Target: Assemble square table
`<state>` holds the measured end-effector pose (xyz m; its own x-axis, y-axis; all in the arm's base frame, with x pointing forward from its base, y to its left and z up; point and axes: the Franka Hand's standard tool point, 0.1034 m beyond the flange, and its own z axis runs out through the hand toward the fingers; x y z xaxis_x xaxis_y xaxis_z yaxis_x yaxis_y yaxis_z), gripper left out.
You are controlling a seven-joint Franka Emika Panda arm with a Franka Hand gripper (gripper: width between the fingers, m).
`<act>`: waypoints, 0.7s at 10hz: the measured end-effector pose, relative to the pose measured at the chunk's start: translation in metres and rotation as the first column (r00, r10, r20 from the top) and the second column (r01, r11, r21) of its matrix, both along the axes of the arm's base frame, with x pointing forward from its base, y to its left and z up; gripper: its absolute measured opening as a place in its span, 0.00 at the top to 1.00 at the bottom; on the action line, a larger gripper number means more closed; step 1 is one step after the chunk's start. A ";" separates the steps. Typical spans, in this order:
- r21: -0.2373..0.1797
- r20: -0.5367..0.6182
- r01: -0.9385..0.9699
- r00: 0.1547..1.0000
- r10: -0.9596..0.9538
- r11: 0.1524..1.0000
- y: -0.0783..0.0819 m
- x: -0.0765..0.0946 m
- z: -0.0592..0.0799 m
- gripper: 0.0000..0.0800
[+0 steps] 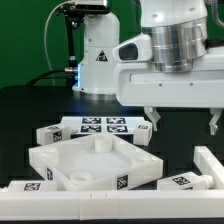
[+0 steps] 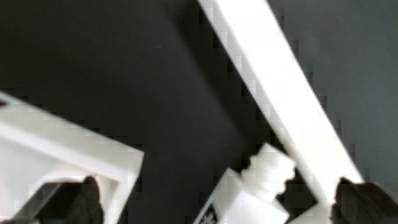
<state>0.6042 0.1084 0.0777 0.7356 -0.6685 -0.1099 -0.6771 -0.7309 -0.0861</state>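
The white square tabletop (image 1: 88, 160) lies tray-side up with its raised rim and round corner sockets showing, in the middle of the exterior view. Its corner also shows in the wrist view (image 2: 54, 140). White tagged legs lie around it: one at its left (image 1: 42, 134), one behind its right corner (image 1: 142, 130), one at the front right (image 1: 184, 181). My gripper (image 1: 182, 120) hangs open and empty above that front right leg. In the wrist view my gripper (image 2: 210, 203) is wide open, and a leg's ridged end (image 2: 267, 178) lies between the fingers, nearer one fingertip (image 2: 356, 200).
The marker board (image 1: 100, 124) lies flat behind the tabletop. A long white bar (image 1: 210, 162) runs along the exterior view's right and shows as a diagonal in the wrist view (image 2: 267, 90). Another white bar (image 1: 60, 205) lies along the front. The mat is black.
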 end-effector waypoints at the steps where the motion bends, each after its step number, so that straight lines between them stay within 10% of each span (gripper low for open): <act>1: 0.021 0.031 0.078 0.996 -0.079 0.997 -0.004 0.014 0.001 0.19; 7: 0.025 0.026 0.134 0.991 -0.134 0.991 -0.012 0.016 -0.002 0.19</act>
